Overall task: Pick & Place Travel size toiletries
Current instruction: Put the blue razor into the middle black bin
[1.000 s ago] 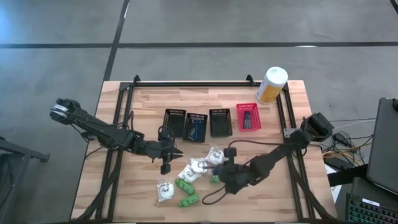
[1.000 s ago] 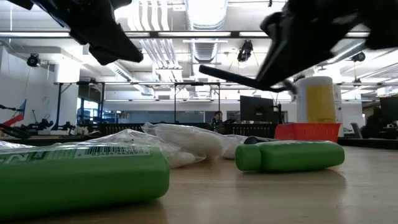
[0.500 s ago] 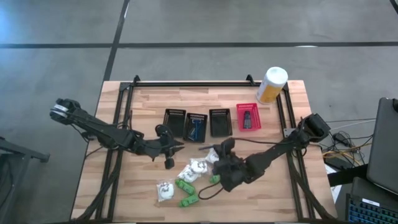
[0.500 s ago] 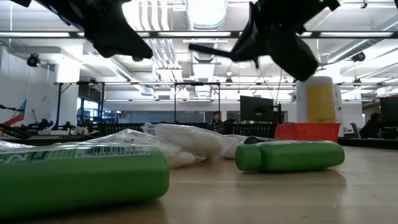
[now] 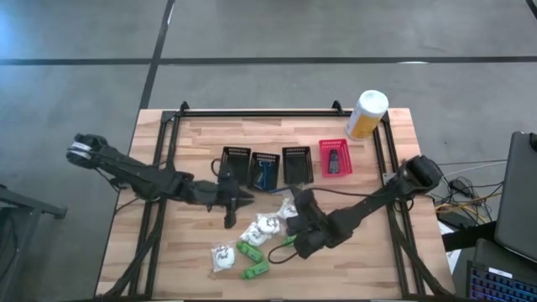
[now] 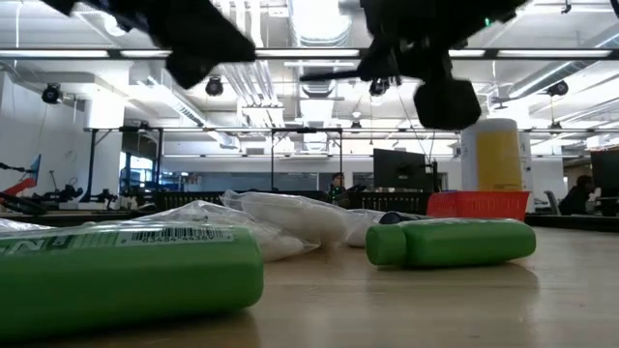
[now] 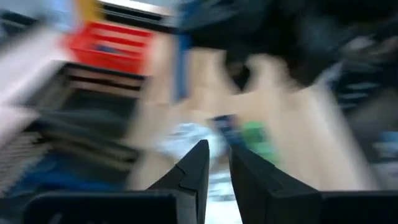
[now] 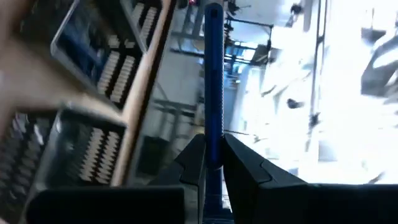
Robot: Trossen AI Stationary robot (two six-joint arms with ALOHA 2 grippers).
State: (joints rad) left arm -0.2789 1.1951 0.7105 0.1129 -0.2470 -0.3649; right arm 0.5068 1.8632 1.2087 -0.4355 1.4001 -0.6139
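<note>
The travel size toiletries lie near the table's front middle: white wrapped lumps (image 5: 267,226) (image 5: 223,256) and green bottles (image 5: 249,250) (image 5: 256,270); one green bottle (image 6: 450,242) rests on its side. My right gripper (image 5: 294,201) (image 8: 213,152) hangs above them, shut on a thin blue rod (image 8: 213,74). My left gripper (image 5: 242,195) (image 7: 216,158) hovers just left of it, near the black baskets. Its fingers are shut to a narrow slit with nothing between them. My right gripper pinches one end of the blue rod (image 8: 213,134) between its two fingers. Its wrist view shows the rod lengthwise. The fingers lie roughly level and along it. Most of the rod sticks out past the fingertips (image 6: 329,73), lifted clear above the toiletries.
Three black mesh baskets (image 5: 236,164) (image 5: 265,170) (image 5: 297,164) and a red one (image 5: 335,157) stand in a row behind the grippers; one black basket and the red one hold something dark. A white-and-yellow canister (image 5: 367,114) stands at the far right corner.
My right gripper has rolled its wrist and moved up and toward the baskets. The rod it holds has gone from slanting to about level and sits higher in the low view. My left gripper has drifted up and toward the baskets.
</note>
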